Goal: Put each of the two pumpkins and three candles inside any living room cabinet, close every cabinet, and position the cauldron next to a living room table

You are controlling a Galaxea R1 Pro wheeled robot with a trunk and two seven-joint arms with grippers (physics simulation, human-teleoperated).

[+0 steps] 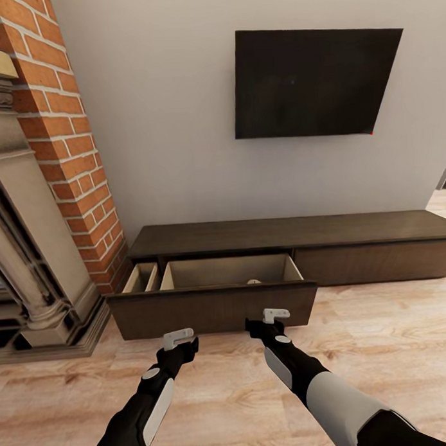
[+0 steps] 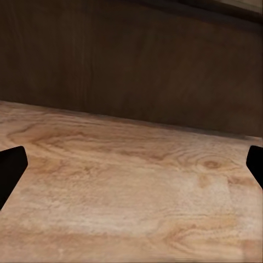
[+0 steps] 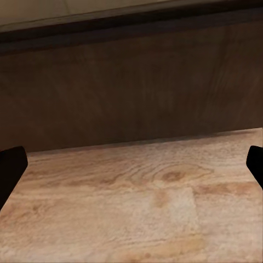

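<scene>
The long low dark-brown cabinet (image 1: pixel 294 232) stands against the wall, and its left drawer (image 1: pixel 213 308) is pulled out toward me. Over the drawer front peeks a small beige top, probably a candle (image 1: pixel 254 282); the drawer's bottom is hidden behind that front. My left gripper (image 1: pixel 179 338) hovers low over the floor just in front of the drawer front, open. Its dark fingers (image 2: pixel 11 170) sit wide apart with nothing between them. My right gripper (image 1: pixel 276 314) is close to the drawer front's right part, also open, its fingers (image 3: pixel 11 167) spread and empty.
A brick chimney (image 1: pixel 66 145) and stone fireplace surround (image 1: pixel 37 255) stand at the left, close to the drawer's left end. A black TV (image 1: pixel 311 81) hangs on the wall above. The cabinet's right front (image 1: pixel 372 261) is shut. Wooden floor (image 1: pixel 381 346) lies open at the right.
</scene>
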